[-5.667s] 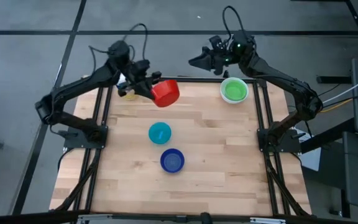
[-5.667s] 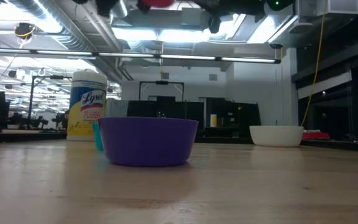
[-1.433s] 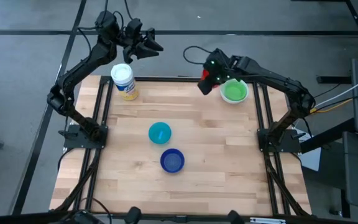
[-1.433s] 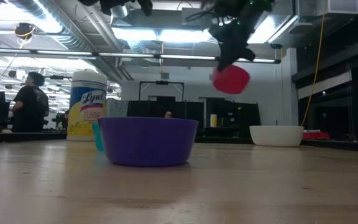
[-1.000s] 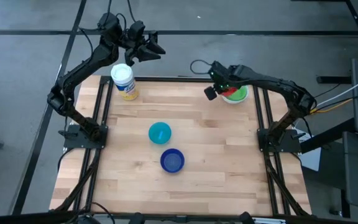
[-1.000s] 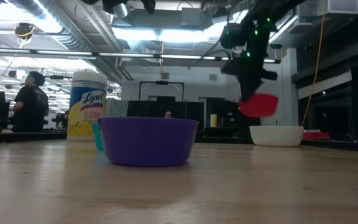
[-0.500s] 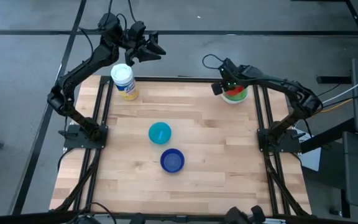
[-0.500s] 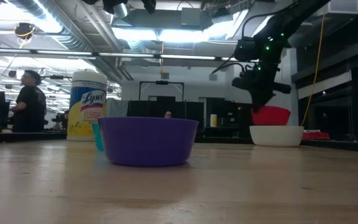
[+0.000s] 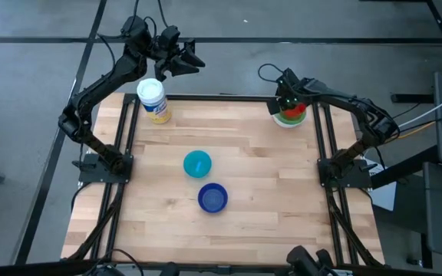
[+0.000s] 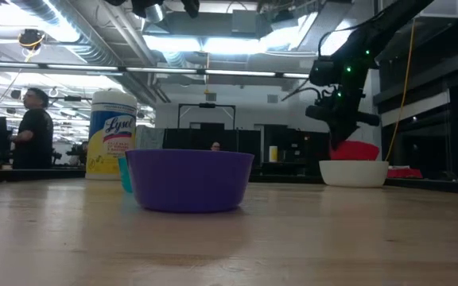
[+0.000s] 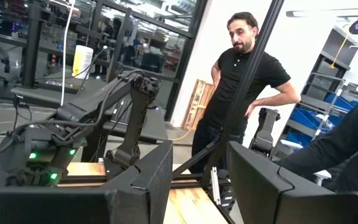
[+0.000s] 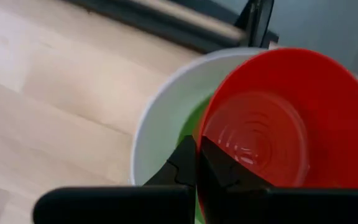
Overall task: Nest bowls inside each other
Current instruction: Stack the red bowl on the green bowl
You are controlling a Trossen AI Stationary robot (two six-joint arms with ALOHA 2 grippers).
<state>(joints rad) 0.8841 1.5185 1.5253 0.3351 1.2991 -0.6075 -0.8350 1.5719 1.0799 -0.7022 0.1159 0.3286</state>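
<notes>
A red bowl (image 12: pixel 284 112) hangs over a green bowl (image 12: pixel 190 127) that sits nested in a white bowl (image 10: pixel 354 172) at the table's far right. My right gripper (image 9: pixel 286 98) is shut on the red bowl. In the low view its bottom dips to the white bowl's rim; whether it rests there I cannot tell. A teal bowl (image 9: pixel 197 163) and a dark blue bowl (image 9: pixel 212 198) stand on their bases mid-table. My left gripper (image 9: pixel 194 63) is raised beyond the far left edge, open, nothing between its fingers (image 11: pixel 160 177). My right gripper pinches the red bowl's rim (image 12: pixel 201 138) on the side toward the table's left, one finger (image 12: pixel 222 171) inside the bowl and the other outside. The fingers slant steeply down from above. The bowl sits mouth up, slightly tilted, over the green bowl.
A white-lidded jar with a yellow label (image 9: pixel 153 100) stands at the far left corner. The table's black frame rail (image 9: pixel 324 146) runs close beside the stacked bowls. Bare wood lies along the near half. A person (image 11: pixel 241 93) stands beyond the table.
My right gripper, still shut on the red bowl, has gone toward the table's far right corner and down. The red bowl has sunk from well above the white bowl to its rim, over the green bowl.
</notes>
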